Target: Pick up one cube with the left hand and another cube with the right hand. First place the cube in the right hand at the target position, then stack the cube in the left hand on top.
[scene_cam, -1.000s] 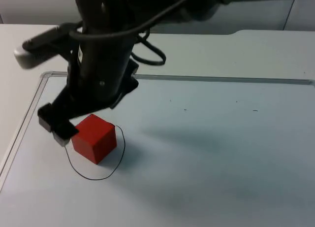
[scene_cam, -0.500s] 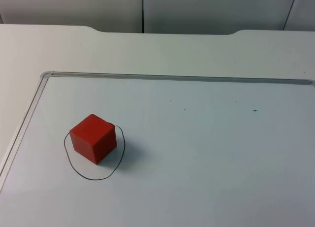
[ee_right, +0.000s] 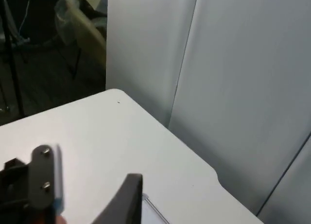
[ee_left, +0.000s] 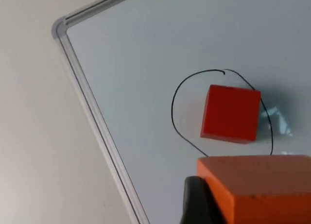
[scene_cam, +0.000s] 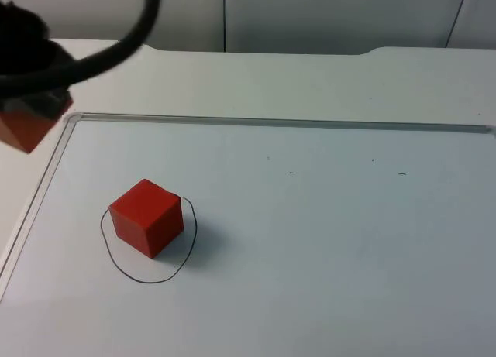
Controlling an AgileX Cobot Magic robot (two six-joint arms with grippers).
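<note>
Top view: the left gripper (scene_cam: 31,113) hangs raised over the whiteboard's (scene_cam: 325,248) left edge, clamping an orange-red cube (scene_cam: 27,128); a red cube (scene_cam: 147,217) sits inside the drawn circle (scene_cam: 147,279). The right gripper (ee_right: 87,199), jaws apart and empty, faces the partition wall (ee_right: 243,88).

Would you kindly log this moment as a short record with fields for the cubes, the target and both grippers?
placed cube: red cube sits on the whiteboard, inside the hand-drawn circle
held cube: orange cube in the left gripper, held in the air over the whiteboard's left edge
right gripper: open, holds nothing, pulled back over the white table near the partition wall
stacking: not yet done
</note>
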